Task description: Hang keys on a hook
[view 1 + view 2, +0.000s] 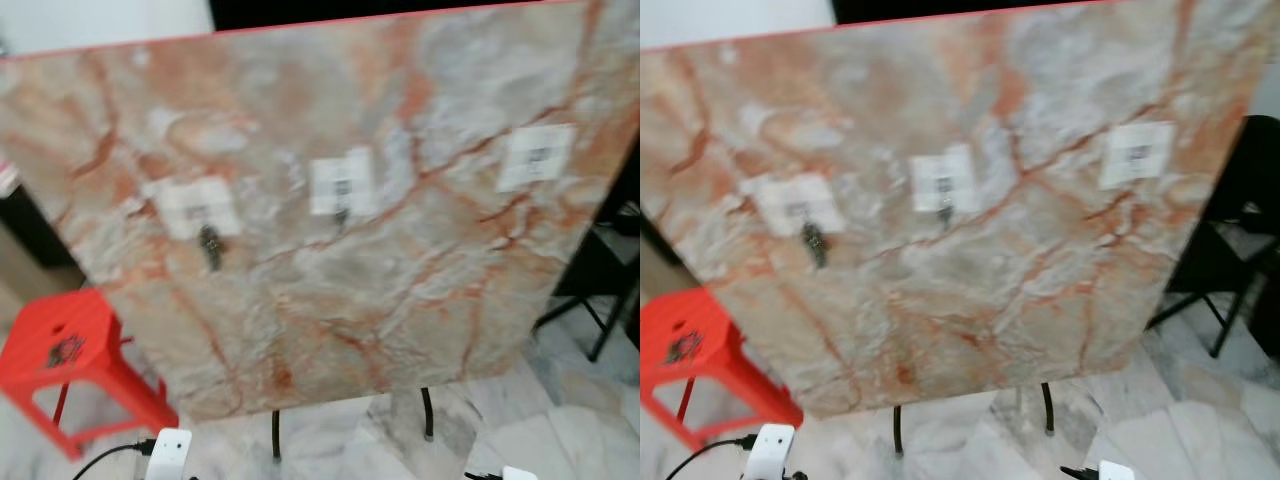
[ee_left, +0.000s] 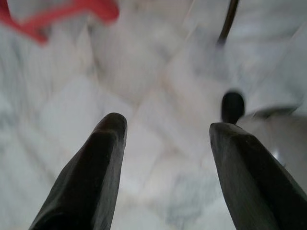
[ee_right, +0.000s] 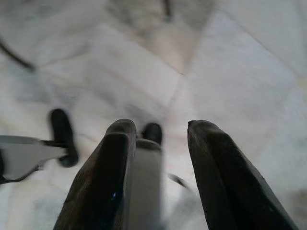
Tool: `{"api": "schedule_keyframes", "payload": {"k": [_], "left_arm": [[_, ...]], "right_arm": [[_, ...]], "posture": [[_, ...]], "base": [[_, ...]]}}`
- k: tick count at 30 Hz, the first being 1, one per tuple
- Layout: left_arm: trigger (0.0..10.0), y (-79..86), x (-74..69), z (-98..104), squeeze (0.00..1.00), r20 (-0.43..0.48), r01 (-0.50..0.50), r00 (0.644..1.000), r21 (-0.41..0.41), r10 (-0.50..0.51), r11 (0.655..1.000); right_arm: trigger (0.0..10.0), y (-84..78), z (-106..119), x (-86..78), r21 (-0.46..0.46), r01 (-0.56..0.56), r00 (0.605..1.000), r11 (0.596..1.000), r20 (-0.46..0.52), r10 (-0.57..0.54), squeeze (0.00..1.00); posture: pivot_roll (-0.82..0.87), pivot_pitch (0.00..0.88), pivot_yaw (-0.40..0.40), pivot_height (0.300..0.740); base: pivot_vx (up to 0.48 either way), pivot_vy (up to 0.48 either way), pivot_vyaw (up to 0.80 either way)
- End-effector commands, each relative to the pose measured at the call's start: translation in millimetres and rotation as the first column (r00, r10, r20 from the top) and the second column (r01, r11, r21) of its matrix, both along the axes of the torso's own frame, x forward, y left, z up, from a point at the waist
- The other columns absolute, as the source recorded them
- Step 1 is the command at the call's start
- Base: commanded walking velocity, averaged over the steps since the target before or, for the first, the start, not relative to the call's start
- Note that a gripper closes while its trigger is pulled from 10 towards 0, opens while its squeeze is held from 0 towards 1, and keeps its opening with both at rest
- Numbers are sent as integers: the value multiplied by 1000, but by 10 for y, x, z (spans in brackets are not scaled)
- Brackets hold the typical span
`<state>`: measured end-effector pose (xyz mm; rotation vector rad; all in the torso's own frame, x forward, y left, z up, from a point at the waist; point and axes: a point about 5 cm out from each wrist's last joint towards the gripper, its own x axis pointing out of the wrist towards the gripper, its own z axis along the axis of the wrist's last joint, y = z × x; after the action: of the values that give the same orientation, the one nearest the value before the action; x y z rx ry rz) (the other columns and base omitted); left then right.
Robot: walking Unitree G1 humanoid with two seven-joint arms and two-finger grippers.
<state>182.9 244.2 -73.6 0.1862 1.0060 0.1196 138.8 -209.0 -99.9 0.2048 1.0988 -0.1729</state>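
Left eye view: a tilted, orange-veined marble-pattern board [image 1: 330, 210] on thin black legs [image 1: 276, 435] carries three white square hook plates in a row: one near its left edge [image 1: 192, 207], one at mid-width [image 1: 342, 183], one near its right edge [image 1: 536, 157]. A small dark bunch of keys [image 1: 209, 247] hangs from the left plate; the picture is blurred. A red plastic stool [image 1: 75, 350] stands on the pale marble floor [image 1: 560, 420] beside the board's lower left corner. Right eye view: the same scene. Left wrist view: the left claw [image 2: 165, 132] hangs over the floor, its black fingers [image 2: 91, 177] spread wide and holding nothing. Right wrist view: the right claw [image 3: 158, 129] hangs likewise above the floor, fingers [image 3: 225, 177] apart and empty.
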Motion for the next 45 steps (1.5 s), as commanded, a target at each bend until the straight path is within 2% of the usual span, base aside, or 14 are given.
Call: {"api": "schedule_keyframes", "payload": {"k": [1, 8, 13, 15, 16, 18, 20, 25, 31, 34, 36, 45], "left_arm": [[10000, -15, -30, -21, 0, -16, -3, 1000, 8, 3, 1000], [10000, -92, -31, -42, 0, -18, 7, 1000, 1, -7, 1000], [10000, -152, -32, -58, 0, -20, 13, 1000, -9, -14, 1000], [10000, -162, -38, -63, 0, -21, 14, 1000, -8, -15, 1000], [10000, -173, -45, -69, 0, -21, 8, 1000, -9, -8, 1000], [10000, -184, -50, -73, 0, -23, 7, 1000, -9, -7, 1000], [10000, -200, -50, -77, 0, -24, 8, 1000, -11, -8, 1000], [10000, -204, -47, -77, 0, -25, 10, 1000, -16, -10, 1000], [10000, -187, -38, -70, 0, -28, 14, 999, -12, -15, 1000], [10000, -181, -35, -67, 0, -30, 19, 999, -8, -19, 1000], [10000, -182, -28, -64, 0, -32, 29, 999, -5, -29, 1000], [10000, -186, -20, -61, 0, -33, 41, 999, -1, -41, 999]], "right_arm": [[10000, 146, -19, 15, 14, -27, 1000, 1000, -8, 28, 0], [10000, 231, 0, 105, 12, -35, 999, 999, 5, 35, 0], [10000, 162, 10, 111, -7, -33, 999, 999, -2, 33, 0], [10000, 87, 23, 116, -16, -26, 1000, 1000, -1, 26, 0], [10000, -29, 45, 121, -29, -19, 1000, 999, 0, 19, 0], [10000, -97, 60, 123, -35, -17, 1000, 999, 2, 17, 0], [10000, -244, 90, 113, -51, -9, 1000, 999, 4, 9, 0], [10000, -285, 99, 109, -56, -3, 1000, 998, 5, 3, 0], [10000, -195, 82, 122, -41, -2, 1000, 999, 6, 2, 0], [10000, -101, 64, 134, -32, -3, 1000, 999, 5, 3, 0], [10000, 52, 41, 151, -18, -8, 1000, 1000, 2, 8, 0], [10000, 241, 58, 265, -3, -12, 1000, 1000, 15, 12, 0]], "posture": [[26, 0, 6, 740], [28, 0, -4, 740], [35, 0, -23, 740], [32, 0, -28, 740], [34, 0, -35, 740], [35, 0, -37, 740], [36, 0, -38, 740], [39, 0, -34, 740], [36, 0, -20, 740], [30, 0, -11, 740], [25, 0, -7, 740], [22, 0, 2, 740]], "base": [[0, 0, 800], [0, 0, 800], [0, 0, 407], [0, 0, 0], [0, 0, 0], [0, 0, 0], [0, 0, 0], [0, 0, 0], [0, 0, 0], [0, 0, 0], [0, 122, 0], [0, 354, 0]]}}
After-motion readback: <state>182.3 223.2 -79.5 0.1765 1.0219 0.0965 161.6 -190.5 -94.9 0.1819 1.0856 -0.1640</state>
